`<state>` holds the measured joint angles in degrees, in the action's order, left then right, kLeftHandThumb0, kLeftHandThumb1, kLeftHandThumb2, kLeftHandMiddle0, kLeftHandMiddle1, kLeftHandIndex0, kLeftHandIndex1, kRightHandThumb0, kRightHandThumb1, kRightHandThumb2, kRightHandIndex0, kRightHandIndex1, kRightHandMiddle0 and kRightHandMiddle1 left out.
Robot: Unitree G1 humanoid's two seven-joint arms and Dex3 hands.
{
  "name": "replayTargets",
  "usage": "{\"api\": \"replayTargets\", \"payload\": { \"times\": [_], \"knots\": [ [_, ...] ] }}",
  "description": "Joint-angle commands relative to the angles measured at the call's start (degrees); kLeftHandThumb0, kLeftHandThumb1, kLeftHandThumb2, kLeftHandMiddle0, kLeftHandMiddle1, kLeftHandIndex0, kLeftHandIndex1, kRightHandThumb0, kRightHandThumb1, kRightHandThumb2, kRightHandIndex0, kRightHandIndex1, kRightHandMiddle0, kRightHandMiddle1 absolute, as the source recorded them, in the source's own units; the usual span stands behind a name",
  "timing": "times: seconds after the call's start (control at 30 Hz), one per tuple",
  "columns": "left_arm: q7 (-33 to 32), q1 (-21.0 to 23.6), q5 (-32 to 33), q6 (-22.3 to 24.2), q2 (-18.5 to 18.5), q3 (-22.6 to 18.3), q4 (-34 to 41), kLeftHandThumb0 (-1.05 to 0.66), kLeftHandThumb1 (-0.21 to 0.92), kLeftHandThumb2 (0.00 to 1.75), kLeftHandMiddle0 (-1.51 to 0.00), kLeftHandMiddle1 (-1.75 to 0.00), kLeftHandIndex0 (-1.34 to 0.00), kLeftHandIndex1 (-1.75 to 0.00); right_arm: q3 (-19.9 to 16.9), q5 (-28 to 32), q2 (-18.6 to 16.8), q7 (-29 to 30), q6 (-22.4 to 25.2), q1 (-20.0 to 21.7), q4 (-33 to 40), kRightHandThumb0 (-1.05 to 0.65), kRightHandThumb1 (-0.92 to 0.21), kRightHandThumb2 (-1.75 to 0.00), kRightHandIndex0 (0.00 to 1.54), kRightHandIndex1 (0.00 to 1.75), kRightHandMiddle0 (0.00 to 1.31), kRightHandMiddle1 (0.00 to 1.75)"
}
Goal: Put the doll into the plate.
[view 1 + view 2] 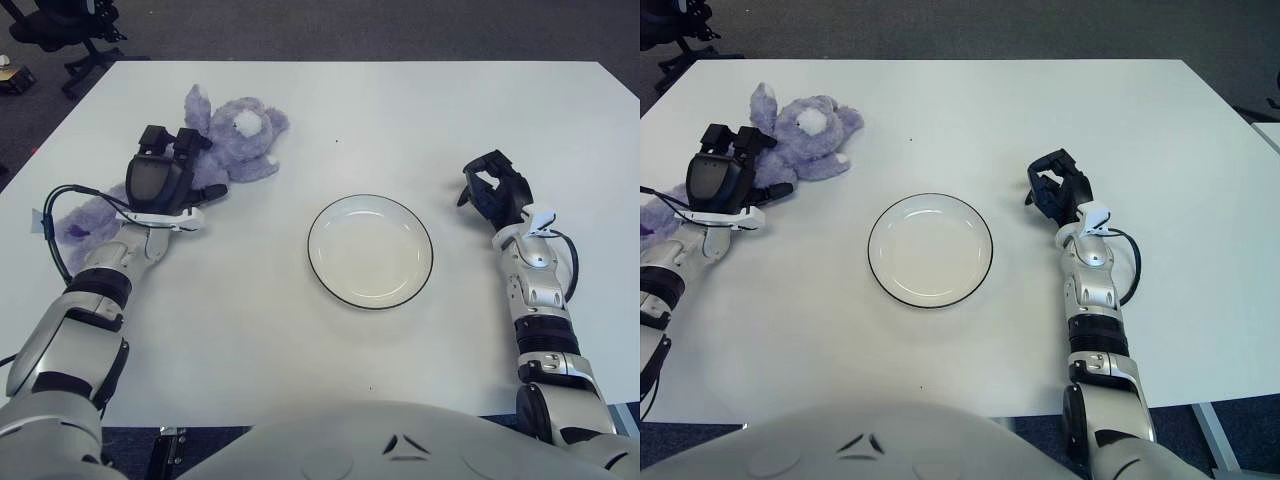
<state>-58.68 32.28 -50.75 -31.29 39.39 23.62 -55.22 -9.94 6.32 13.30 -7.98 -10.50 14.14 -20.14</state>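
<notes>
I see my left hand (168, 170) over the middle of the purple doll (235, 135), its dark fingers (185, 142) reaching onto the plush body, but I cannot tell if they really clamp it. The doll lies on the white table (400, 110), well apart from the empty plate (371, 251) at the centre. My right hand (495, 192) is right of the plate, fingers curled together, holding nothing

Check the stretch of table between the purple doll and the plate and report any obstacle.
Nothing visible stands between them: only bare table separates the doll from the plate. The left hand is already at the doll.
</notes>
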Motion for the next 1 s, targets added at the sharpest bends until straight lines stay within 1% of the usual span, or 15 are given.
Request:
{"api": "replayTargets", "payload": {
  "times": [0.0, 0.13, 0.27, 0.3, 0.4, 0.53, 0.67, 0.73, 0.87, 0.97],
  "knots": [
    [-2.3, 1.9, -2.5, 0.6, 0.9, 1.6, -0.6, 0.15, 0.75, 0.48, -0.72, -1.75, -0.60, -1.75, 0.8, -0.1, 0.0, -1.5, 2.4, -2.1, -2.0, -0.36, -0.92, -0.38, 0.83, 1.75, 0.35, 1.60],
    [-5.3, 4.6, -6.7, 4.3, 2.4, 3.3, 1.2, 0.16, 0.75, 0.48, -0.72, -1.75, -0.60, -1.75, 1.1, -0.2, 0.4, -2.4, 2.2, -2.0, -2.5, -0.36, -0.92, -0.38, 0.82, 1.75, 0.35, 1.59],
    [-6.0, 5.4, -8.0, 5.5, 2.9, 3.7, 2.0, 0.16, 0.75, 0.48, -0.72, -1.75, -0.59, -1.75, 1.2, -0.3, 0.5, -2.8, 2.1, -2.0, -2.6, -0.36, -0.92, -0.37, 0.82, 1.75, 0.36, 1.59],
    [-5.9, 5.9, -8.4, 5.9, 3.3, 3.6, 3.2, 0.16, 0.75, 0.48, -0.71, -1.75, -0.59, -1.75, 1.3, -0.3, 0.6, -3.0, 2.1, -2.0, -2.7, -0.36, -0.92, -0.37, 0.82, 1.75, 0.36, 1.59],
    [-6.6, 7.5, -9.8, 7.1, 4.0, 3.8, 5.3, 0.14, 0.78, 0.40, -0.71, -1.75, -0.59, -1.75, 1.5, -0.3, 0.8, -3.5, 2.1, -1.9, -2.9, -0.36, -0.92, -0.37, 0.80, 1.74, 0.36, 1.59],
    [-8.3, 8.5, -11.4, 8.3, 4.0, 4.3, 5.8, 0.14, 0.79, 0.36, -0.71, -1.75, -0.60, -1.75, 1.5, -0.4, 0.8, -3.8, 2.1, -1.8, -2.9, -0.36, -0.92, -0.37, 0.80, 1.74, 0.36, 1.59],
    [-12.7, 10.5, -14.5, 10.5, 3.7, 6.1, 4.2, 0.14, 0.80, 0.34, -0.72, -1.75, -0.62, -1.75, 1.6, -0.4, 0.7, -4.0, 2.4, -1.9, -2.7, -0.36, -0.92, -0.37, 0.79, 1.72, 0.36, 1.58],
    [-14.7, 11.1, -15.5, 11.3, 3.4, 6.7, 4.8, 0.14, 0.80, 0.33, -0.72, -1.75, -0.62, -1.75, 1.6, -0.4, 0.7, -4.1, 2.6, -1.9, -2.6, -0.36, -0.92, -0.37, 0.79, 1.72, 0.36, 1.58],
    [-16.4, 11.6, -16.1, 11.8, 3.2, 7.4, 4.7, 0.14, 0.80, 0.32, -0.72, -1.75, -0.64, -1.75, 1.7, -0.3, 0.7, -4.1, 2.7, -1.9, -2.5, -0.36, -0.92, -0.36, 0.79, 1.69, 0.37, 1.57],
    [-20.5, 10.6, -16.7, 9.2, 3.6, 7.7, 10.7, 0.14, 0.80, 0.32, -0.72, -1.75, -0.65, -1.75, 1.8, -0.2, 0.6, -4.3, 3.3, -1.8, -2.2, -0.36, -0.92, -0.36, 0.79, 1.68, 0.37, 1.57]
  ]
}}
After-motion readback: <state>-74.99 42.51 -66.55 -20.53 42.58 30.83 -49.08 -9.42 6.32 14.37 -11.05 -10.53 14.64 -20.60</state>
